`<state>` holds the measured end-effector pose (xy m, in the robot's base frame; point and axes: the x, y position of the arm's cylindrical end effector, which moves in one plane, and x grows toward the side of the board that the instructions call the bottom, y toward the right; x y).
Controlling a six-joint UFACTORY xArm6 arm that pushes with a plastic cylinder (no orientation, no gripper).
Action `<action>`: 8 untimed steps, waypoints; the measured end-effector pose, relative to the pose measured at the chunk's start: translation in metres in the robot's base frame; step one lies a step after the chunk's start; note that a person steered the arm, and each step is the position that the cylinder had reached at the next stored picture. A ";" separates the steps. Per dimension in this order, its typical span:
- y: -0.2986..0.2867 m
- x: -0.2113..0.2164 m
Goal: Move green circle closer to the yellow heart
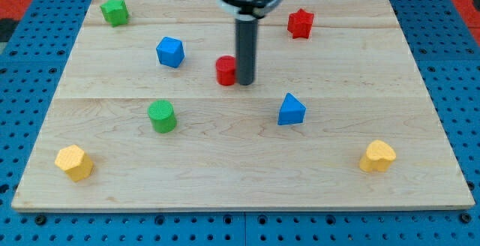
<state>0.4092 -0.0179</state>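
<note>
**Observer:** Where is your tip, and is anything gripped?

**Operator:** Nothing to grip with; it's a bare rod, so there is no open or closed state to give. My tip (246,82) sits just right of the red cylinder (226,71), touching or nearly so; I can't tell which.

**Observer:** Why there?

**Operator:** I judge it simply hasn't started. The green circle (161,116) lies well apart, toward the view's lower left. The yellow heart (377,157) sits near the view's bottom right, with the blue triangular block (291,110) roughly between them.

**Observer:** How does the circle look?

**Operator:** A short upright green cylinder, flat-topped, standing free on the wooden board (240,182). I'd come round to its left side and push rightward.
</note>
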 end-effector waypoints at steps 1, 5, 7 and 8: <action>-0.067 0.017; -0.053 0.088; -0.016 0.137; 0.047 0.137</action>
<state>0.5463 0.0295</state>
